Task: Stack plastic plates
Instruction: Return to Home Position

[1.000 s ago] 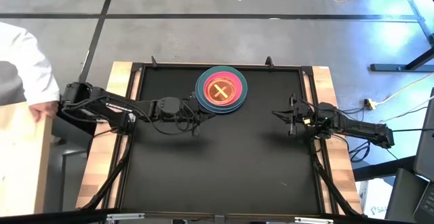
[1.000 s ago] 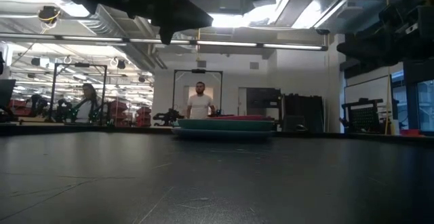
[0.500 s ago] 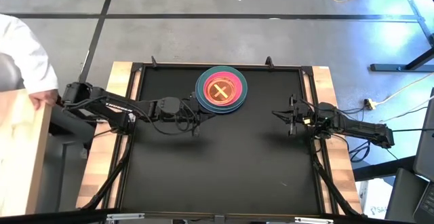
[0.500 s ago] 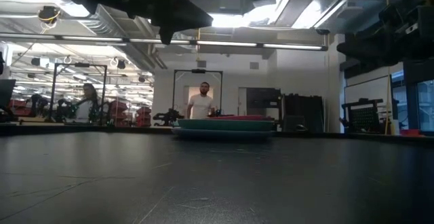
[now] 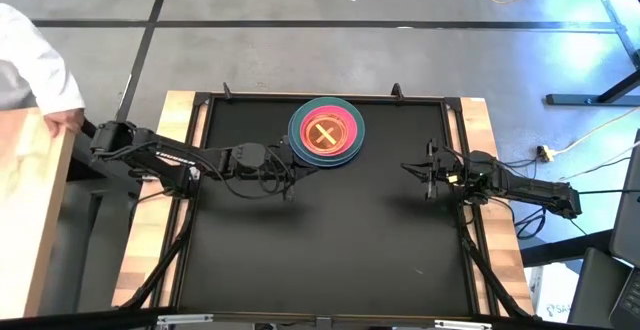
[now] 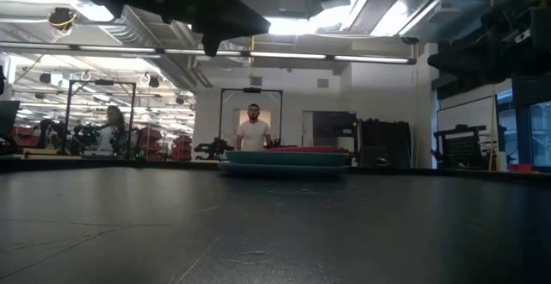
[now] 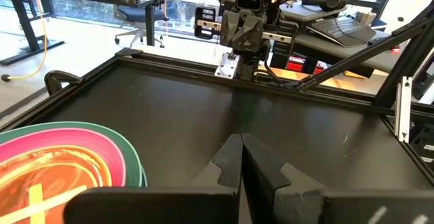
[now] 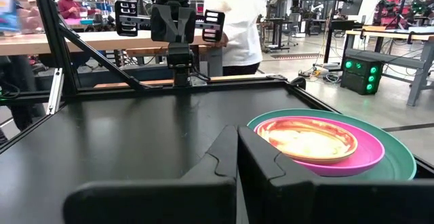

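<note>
Two dark robot arms hang over a black surface point(image 5: 330, 260). The left pincer point(image 5: 288, 173), fingers pressed together and empty, is just beside the stack of plates point(image 5: 326, 133), which lies ahead of it toward the far edge. The right pincer point(image 5: 412, 170), also pressed together and empty, is well apart from the stack. An orange plate point(image 8: 308, 139) rests in a pink plate point(image 8: 366, 157) on a teal plate point(image 8: 401, 157). Stacking looks finished; the left arm need only clear the rim

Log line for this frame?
plates: stacked | left gripper: jaws shut, empty, near stack | right gripper: jaws shut, empty, table's right
</note>
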### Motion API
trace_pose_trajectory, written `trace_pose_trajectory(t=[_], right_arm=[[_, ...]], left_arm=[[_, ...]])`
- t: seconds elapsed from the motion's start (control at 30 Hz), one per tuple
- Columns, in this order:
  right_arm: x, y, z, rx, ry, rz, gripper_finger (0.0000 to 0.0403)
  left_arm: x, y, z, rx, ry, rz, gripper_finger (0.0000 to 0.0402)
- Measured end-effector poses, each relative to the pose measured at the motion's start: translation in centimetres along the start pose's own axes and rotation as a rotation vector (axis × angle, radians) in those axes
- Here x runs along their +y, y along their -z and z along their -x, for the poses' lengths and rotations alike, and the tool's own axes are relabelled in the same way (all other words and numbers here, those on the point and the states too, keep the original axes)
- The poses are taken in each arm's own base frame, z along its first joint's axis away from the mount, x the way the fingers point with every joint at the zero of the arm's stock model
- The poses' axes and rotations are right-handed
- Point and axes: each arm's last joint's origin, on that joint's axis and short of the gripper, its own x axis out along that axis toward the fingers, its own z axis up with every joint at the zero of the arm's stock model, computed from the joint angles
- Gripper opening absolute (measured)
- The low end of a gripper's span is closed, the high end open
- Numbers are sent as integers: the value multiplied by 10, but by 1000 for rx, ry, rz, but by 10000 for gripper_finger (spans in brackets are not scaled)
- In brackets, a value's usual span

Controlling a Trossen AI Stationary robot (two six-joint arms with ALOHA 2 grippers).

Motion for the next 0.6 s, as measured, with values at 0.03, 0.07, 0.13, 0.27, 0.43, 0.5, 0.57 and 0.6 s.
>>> trace_pose_trajectory(t=[0.03, 0.07, 0.13, 0.27, 0.43, 0.5, 0.57, 0.6], right_arm=[[0, 0, 0, 0, 0, 0, 5], [0, 0, 0, 0, 0, 0, 5], [0, 0, 0, 0, 0, 0, 5], [0, 0, 0, 0, 0, 0, 5], [0, 0, 0, 0, 0, 0, 5], [0, 0, 0, 0, -1, 0, 5], [0, 0, 0, 0, 0, 0, 5], [0, 0, 0, 0, 0, 0, 5]], left_arm=[[0, 0, 0, 0, 0, 0, 4], [0, 0, 0, 0, 0, 0, 4], [0, 0, 0, 0, 0, 0, 4], [1, -1, 0, -9, -17, 2, 4], [3, 3, -5, -1, -31, 7, 4], [6, 8, -10, 16, -36, 19, 4], [8, 11, -15, 43, -24, 27, 4], [8, 11, -18, 51, -15, 29, 4]])
